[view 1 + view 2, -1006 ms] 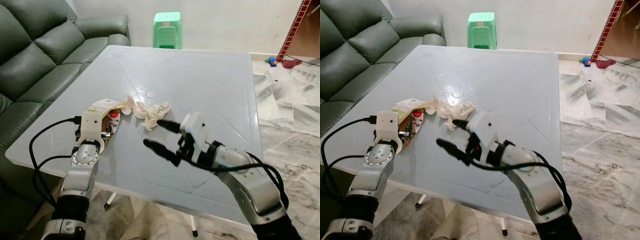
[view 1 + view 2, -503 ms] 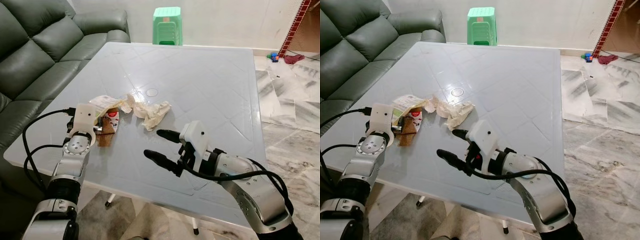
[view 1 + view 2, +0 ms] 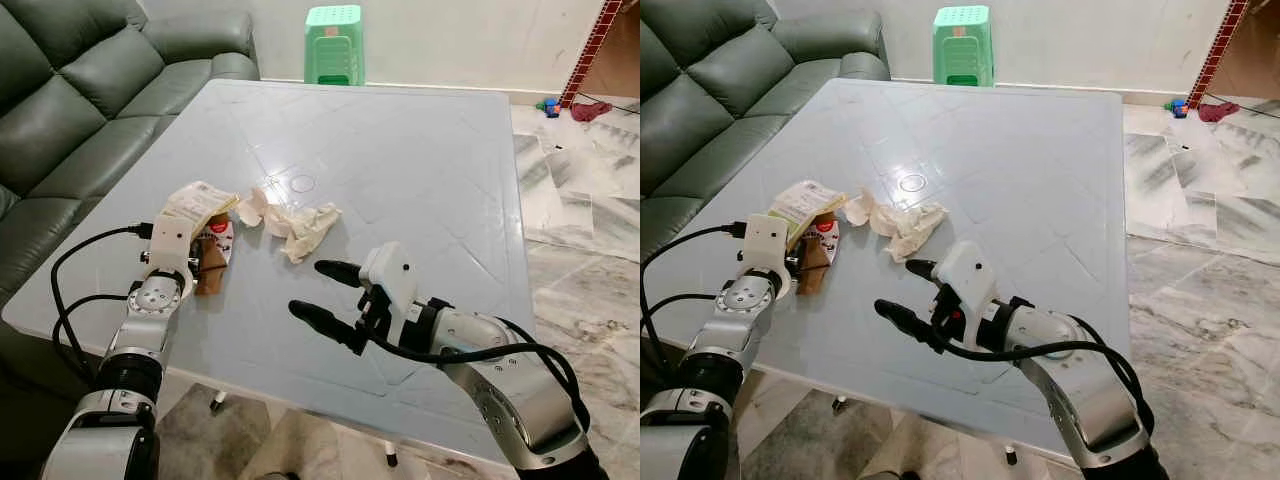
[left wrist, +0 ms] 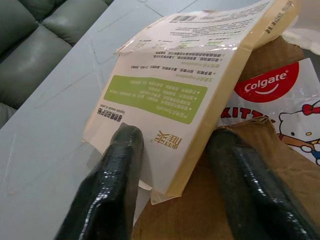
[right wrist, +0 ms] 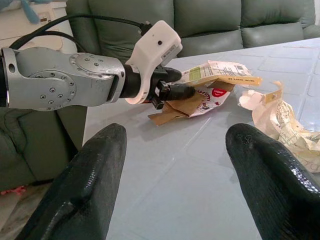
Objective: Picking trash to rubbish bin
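a green sofa [image 3: 70, 90] ran along the left of a pale blue table [image 3: 420, 160]. near the table's left front edge the left gripper [image 4: 175, 165] reached into a small heap of trash, its two black fingers [image 4: 117, 175] parted a little and set either side of the corner of a cream printed packet [image 4: 175, 100]; one finger lay over the packet's face and the other under its edge, though it was hard to tell whether they truly pinched it. the packet rested on torn brown cardboard [image 4: 200, 210] and a red and white toothpaste wrapper [image 3: 220, 240]. just right of that heap lay crumpled paper [image 3: 305, 225], touching the table and apart from both grippers. further right, over the table's front part, the right gripper [image 3: 322, 292] hung with its fingers spread wide and nothing between them, pointing toward the trash. beyond the table's far edge stood a green plastic stool [image 3: 335, 40], and marble floor [image 3: 580, 210] showed on the right
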You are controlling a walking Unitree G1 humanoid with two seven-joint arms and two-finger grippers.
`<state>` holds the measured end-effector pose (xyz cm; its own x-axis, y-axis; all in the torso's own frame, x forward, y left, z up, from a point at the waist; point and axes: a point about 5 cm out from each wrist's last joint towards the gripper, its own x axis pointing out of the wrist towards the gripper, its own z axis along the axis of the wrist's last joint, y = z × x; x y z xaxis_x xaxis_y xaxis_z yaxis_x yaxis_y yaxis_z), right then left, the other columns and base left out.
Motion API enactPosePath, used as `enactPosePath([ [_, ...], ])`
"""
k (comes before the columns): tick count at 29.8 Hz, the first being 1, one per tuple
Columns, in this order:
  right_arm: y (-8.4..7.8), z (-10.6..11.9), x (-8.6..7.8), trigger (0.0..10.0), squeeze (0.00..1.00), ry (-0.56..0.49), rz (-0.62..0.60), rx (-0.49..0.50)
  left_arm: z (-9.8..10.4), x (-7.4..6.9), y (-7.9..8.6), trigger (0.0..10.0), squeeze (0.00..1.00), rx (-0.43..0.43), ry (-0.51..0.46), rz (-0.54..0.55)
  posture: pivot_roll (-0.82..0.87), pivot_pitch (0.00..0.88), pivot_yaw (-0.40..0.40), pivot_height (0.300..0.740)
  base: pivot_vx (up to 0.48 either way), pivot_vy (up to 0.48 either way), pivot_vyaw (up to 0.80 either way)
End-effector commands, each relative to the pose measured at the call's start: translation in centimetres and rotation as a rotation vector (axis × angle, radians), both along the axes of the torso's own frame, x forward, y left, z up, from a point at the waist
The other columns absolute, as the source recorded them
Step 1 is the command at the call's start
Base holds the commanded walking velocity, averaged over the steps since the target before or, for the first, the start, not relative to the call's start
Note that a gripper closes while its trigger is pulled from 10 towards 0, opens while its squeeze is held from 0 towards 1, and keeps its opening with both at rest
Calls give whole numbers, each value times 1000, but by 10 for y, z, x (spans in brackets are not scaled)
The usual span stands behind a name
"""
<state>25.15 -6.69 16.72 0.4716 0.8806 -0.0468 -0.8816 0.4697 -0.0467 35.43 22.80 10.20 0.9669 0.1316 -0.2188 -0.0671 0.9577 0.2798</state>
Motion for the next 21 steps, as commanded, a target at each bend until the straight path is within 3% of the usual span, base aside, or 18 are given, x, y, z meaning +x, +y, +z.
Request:
enactPosePath([
  [1, 3, 4, -4, 10000, 0, -14, 19, 5, 3, 2, 5, 0, 0, -4, -9, 13, -97, 115, 76, 740, 0, 0, 0],
  [21, 4, 4, -3, 10000, 0, -22, 10, -1, 5, 3, 7, 0, 0, -16, -37, 19, -96, 114, 72, 740, 0, 0, 0],
])
